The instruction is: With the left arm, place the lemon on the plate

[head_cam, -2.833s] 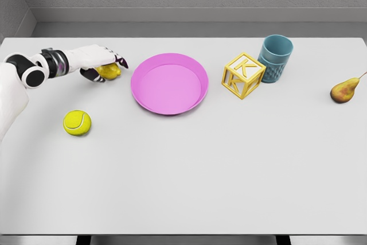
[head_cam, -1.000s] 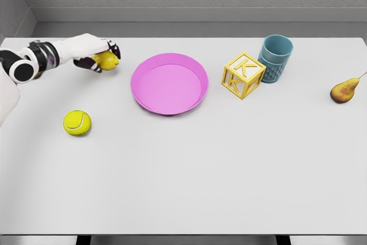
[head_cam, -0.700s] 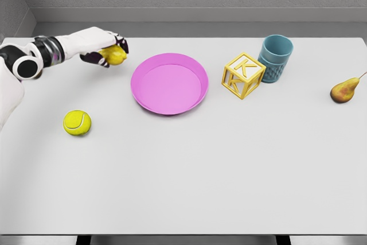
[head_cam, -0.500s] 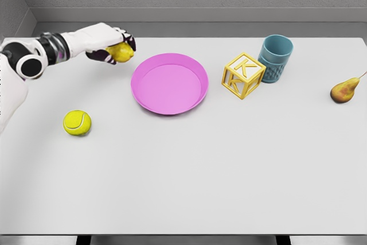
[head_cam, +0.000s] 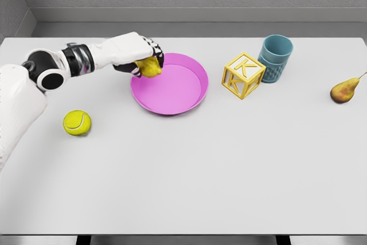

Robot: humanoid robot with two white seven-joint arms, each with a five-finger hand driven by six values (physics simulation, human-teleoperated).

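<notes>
The lemon (head_cam: 149, 67) is being gripped tight in the left robot hand (head_cam: 137, 55), fingers curled round it, right over the pink plate's (head_cam: 189, 97) left rim.

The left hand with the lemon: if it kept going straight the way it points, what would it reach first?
The left hand, gripping the lemon, points right across the pink plate. Beyond it, likely the yellow letter block, though depth is unclear.

Plate (head_cam: 189, 97): on the counter (head_cam: 189, 176), left of centre.
Lemon (head_cam: 150, 68): in the left hand (head_cam: 137, 55), over the plate's left rim.
Tennis ball (head_cam: 77, 123): front left of the plate.
Letter block (head_cam: 243, 76): right of the plate.
Cup (head_cam: 276, 58): just behind-right of the block.
Pear (head_cam: 345, 89): far right.
</notes>
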